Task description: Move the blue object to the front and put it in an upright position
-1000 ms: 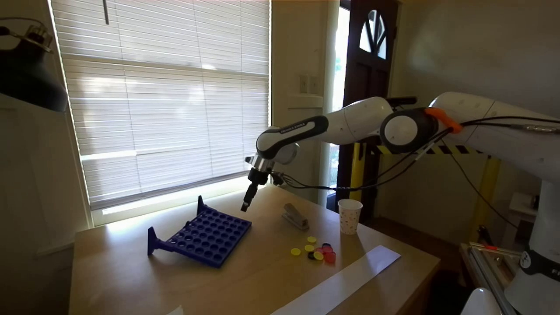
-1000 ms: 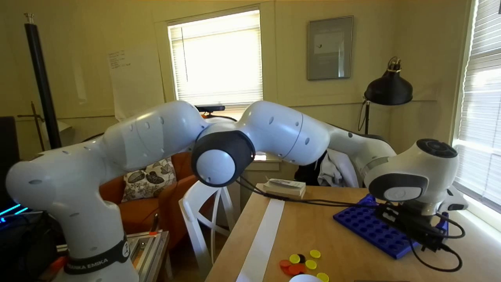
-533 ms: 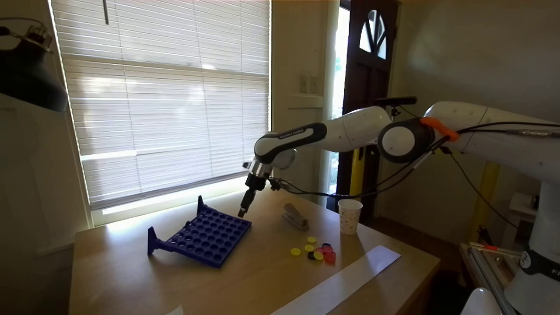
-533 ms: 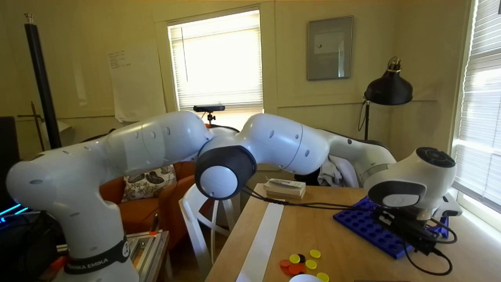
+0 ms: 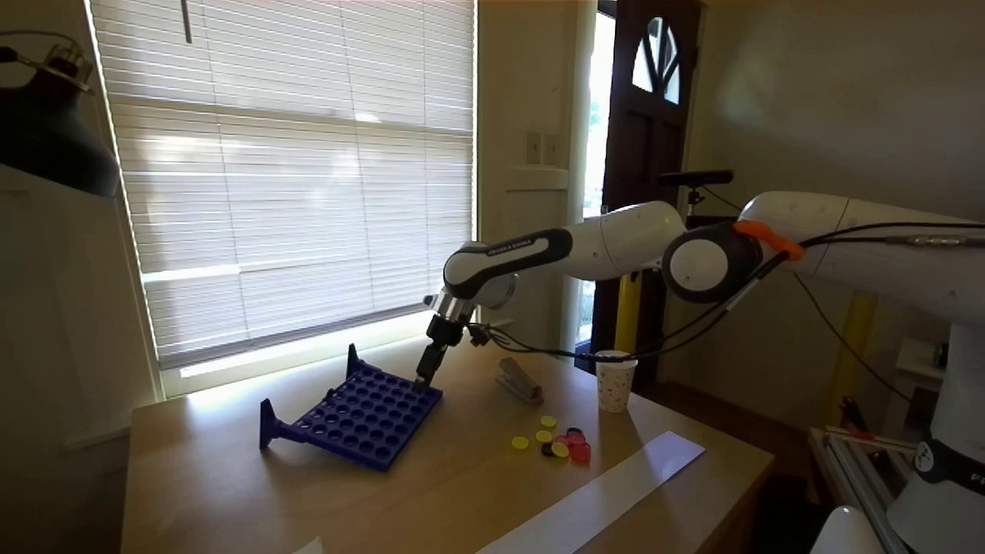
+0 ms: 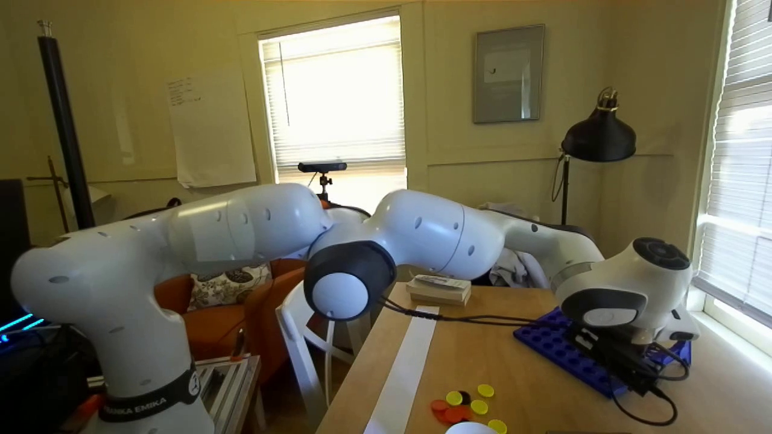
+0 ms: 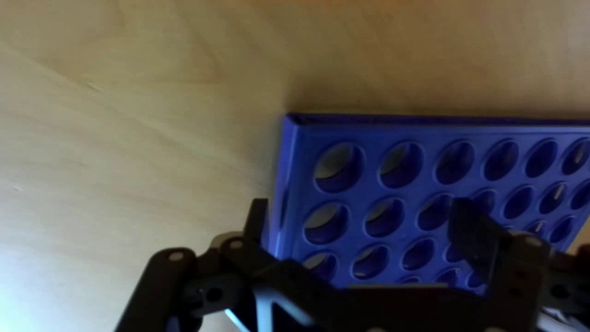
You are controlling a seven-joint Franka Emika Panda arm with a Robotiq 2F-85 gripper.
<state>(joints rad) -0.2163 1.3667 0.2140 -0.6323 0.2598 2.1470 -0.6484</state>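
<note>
Bright blinds [image 5: 292,177] behind wooden worktop [image 5: 446,492] in exterior view. Blue rack [image 5: 363,418] lies down, feet [image 5: 266,423] on side away from robot base [image 5: 968,408] apparently propping that edge; not yet upright. Fingers [image 5: 428,366] at its corner; contact unclear. Stapler [image 5: 521,382], cup [image 5: 615,386], discs [image 5: 560,450] toward robot base probably narrow way to front.

In exterior view, arm [image 6: 627,295] hides fingers and part of rack; cables [image 6: 425,313] sag over worktop; books [image 6: 439,292] beyond.

Wrist view: fingers apart, one just outside rack edge, other over holes, presumably set to pinch that edge for tipping upright.
</note>
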